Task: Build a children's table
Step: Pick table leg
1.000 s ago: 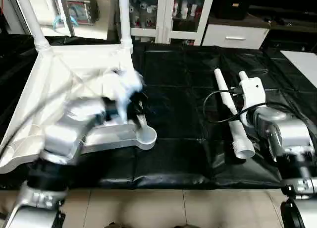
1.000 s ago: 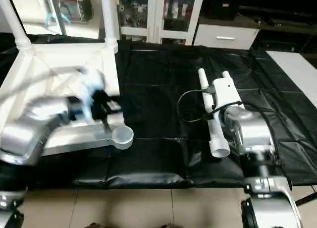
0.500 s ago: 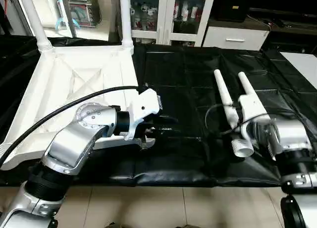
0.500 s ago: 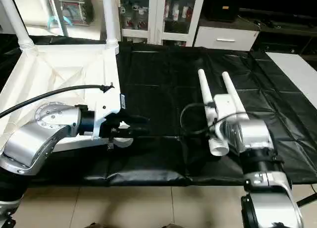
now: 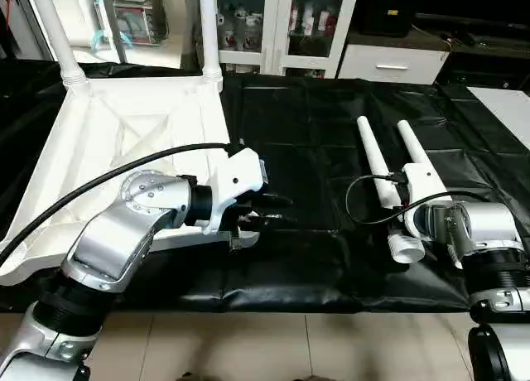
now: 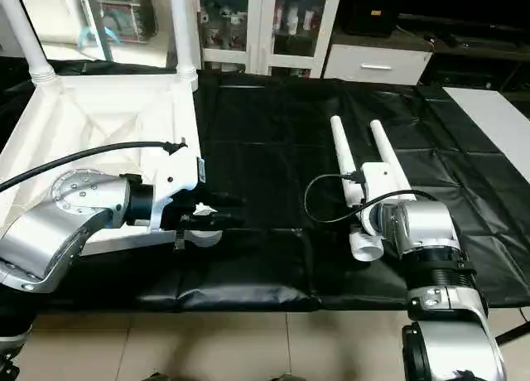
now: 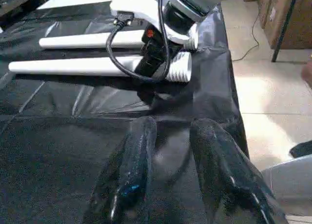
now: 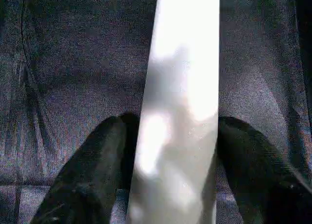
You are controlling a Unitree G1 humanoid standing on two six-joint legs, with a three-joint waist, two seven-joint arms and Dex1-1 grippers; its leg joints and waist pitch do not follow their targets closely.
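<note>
Right gripper has narrowed its fingers round a leg.

Black sheet carries table top and two legs.

A wide bare strip of black sheet is left open between the tabletop and the two lying legs. The tabletop's far corners are blocked by two upright legs. The left gripper hangs over the strip's near left part.
</note>
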